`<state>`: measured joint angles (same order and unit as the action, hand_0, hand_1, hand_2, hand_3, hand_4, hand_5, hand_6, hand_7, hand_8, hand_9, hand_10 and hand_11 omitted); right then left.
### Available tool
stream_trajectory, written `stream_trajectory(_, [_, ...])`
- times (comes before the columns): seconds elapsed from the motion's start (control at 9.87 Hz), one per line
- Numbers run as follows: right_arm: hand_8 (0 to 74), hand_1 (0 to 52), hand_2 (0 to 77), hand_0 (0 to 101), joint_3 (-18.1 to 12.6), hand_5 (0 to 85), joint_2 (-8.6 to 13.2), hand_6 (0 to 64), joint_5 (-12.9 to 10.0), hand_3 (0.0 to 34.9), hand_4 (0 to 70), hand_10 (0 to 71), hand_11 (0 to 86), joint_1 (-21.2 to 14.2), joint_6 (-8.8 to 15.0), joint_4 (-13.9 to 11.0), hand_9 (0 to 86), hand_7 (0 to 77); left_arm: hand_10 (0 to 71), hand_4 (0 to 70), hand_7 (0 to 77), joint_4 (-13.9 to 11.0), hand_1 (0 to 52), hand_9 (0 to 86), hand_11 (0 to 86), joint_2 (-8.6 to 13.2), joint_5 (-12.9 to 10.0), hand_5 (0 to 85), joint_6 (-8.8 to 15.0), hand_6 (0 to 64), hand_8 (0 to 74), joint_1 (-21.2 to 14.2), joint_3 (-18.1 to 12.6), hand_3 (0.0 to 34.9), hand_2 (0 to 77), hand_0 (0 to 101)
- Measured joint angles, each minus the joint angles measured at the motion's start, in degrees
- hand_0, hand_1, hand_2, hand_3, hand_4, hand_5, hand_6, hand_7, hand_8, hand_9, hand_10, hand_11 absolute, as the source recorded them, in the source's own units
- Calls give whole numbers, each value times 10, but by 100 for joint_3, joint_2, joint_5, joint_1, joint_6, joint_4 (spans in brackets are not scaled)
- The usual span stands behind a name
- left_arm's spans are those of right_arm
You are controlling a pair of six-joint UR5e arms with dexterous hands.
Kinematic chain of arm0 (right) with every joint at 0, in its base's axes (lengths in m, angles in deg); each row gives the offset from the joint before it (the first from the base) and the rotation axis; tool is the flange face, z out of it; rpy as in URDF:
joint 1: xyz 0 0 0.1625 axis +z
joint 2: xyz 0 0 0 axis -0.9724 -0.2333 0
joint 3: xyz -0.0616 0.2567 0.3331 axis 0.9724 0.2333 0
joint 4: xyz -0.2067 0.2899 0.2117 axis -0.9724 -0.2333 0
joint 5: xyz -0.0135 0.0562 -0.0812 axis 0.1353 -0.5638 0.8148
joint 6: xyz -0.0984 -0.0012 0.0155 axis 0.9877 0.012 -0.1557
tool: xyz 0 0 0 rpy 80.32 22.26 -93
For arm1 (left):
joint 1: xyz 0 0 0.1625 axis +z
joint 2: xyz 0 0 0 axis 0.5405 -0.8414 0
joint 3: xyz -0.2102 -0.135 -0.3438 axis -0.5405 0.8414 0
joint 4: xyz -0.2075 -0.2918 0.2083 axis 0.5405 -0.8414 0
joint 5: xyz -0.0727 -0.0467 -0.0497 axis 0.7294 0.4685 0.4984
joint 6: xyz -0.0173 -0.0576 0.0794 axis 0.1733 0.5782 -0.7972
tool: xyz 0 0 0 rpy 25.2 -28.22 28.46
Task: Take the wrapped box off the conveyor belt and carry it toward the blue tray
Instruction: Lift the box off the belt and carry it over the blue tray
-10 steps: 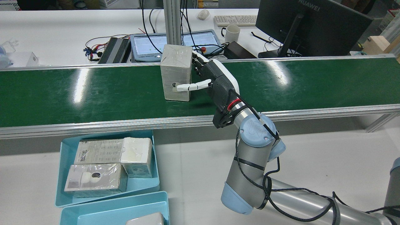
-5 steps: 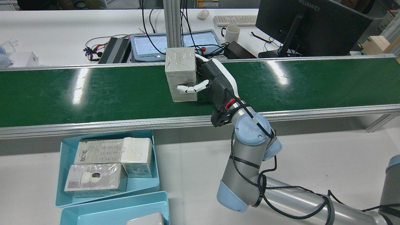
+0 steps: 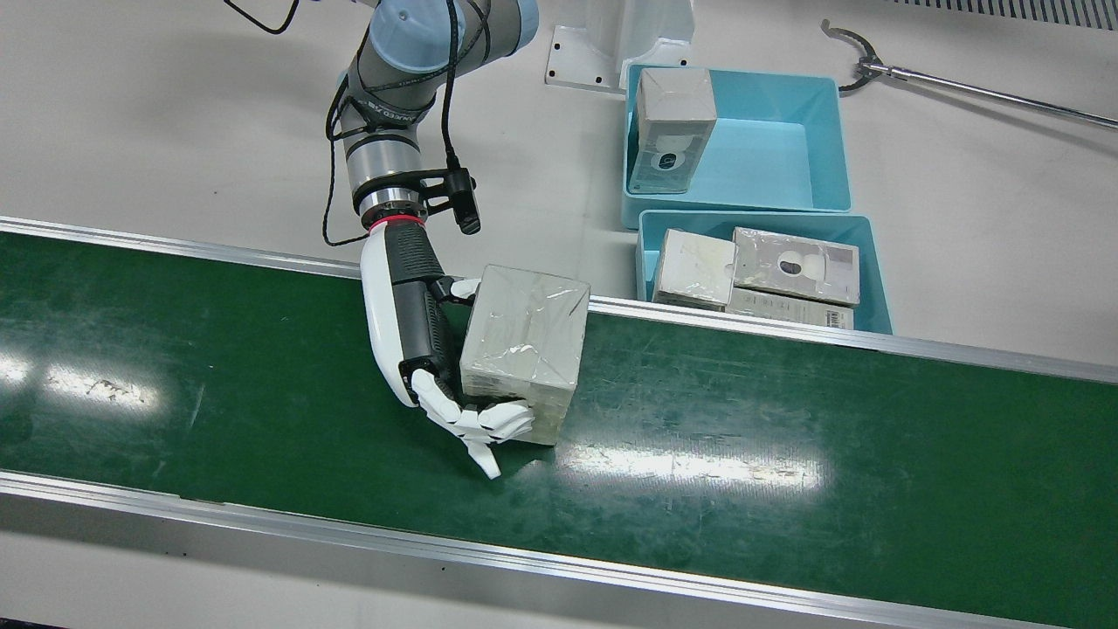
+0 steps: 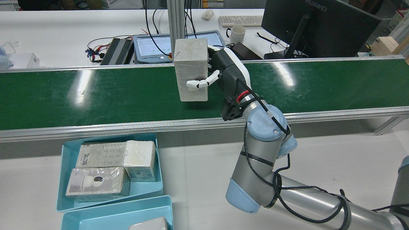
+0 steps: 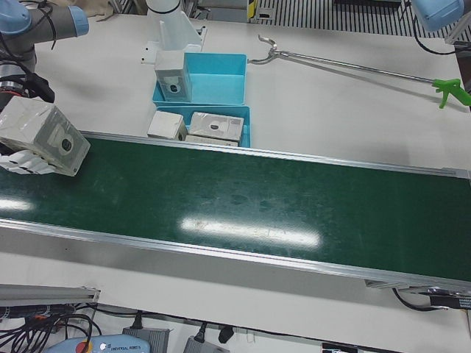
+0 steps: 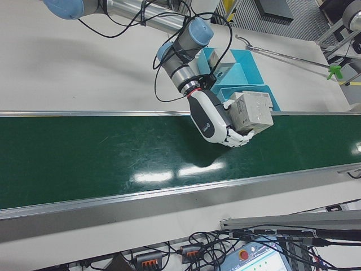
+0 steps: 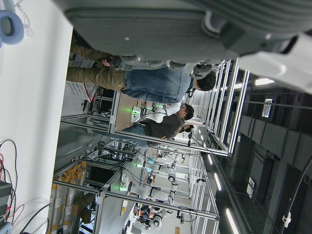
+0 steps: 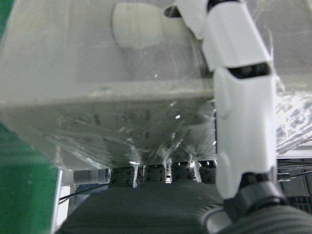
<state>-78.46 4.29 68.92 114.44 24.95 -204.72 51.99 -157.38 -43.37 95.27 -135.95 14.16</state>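
half-hidden fingers (image 4: 197, 83), perhaps gripping wrapped box (image 4: 191, 69)

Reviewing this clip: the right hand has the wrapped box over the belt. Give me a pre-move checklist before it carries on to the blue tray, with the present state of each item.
1. Grip: right hand is closed on the wrapped box, fingers on opposite faces. Ok.
2. Lift: right-front view shows the box above the conveyor belt, its shadow separate below. Ok.
3. Box attitude: upright in the rear view, tilted in the left-front view. Cannot tell.
4. Room in the nearer blue tray: three wrapped boxes already fill most of it. Not ok.
5. Second blue tray: one box, much bare floor. Ok.
6. Left hand clear of the path: only its own camera shows it, facing away from the table. Cannot tell.
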Motion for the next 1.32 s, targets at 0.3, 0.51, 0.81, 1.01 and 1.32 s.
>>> stream_trajectory(0.3, [420, 82, 338, 509, -587, 415, 225, 316, 60, 10, 327, 502, 284, -50, 148, -503, 442, 453, 0, 0, 5, 0, 0, 0, 0, 0, 0, 11, 0, 5, 5, 0, 0, 0, 5, 0])
stream_trajectory(0.51, [453, 82, 338, 510, -629, 436, 455, 327, -20, 8, 333, 524, 284, -513, 520, -580, 453, 475, 5, 5, 5, 0, 0, 0, 0, 0, 0, 11, 0, 5, 5, 0, 0, 0, 5, 0])
stream_trajectory(0.81, [469, 16, 360, 489, -302, 442, 793, 333, -452, 4, 333, 584, 278, -1237, 1184, -265, 469, 507, 5, 5, 5, 0, 0, 5, 0, 0, 0, 11, 0, 5, 5, 0, 0, 0, 5, 0])
stream_trajectory(1.01, [475, 16, 360, 496, 334, 442, 956, 333, -551, 5, 333, 595, 273, -1537, 1429, 278, 485, 507, 5, 0, 5, 0, 0, 0, 0, 0, 0, 11, 0, 5, 5, 0, 0, 0, 11, 0])
stream_trajectory(1.32, [485, 16, 360, 478, 1129, 485, 1323, 333, -538, 4, 311, 595, 273, -1749, 1513, 653, 524, 507, 5, 0, 5, 0, 0, 0, 0, 0, 0, 11, 0, 5, 5, 0, 0, 0, 5, 0])
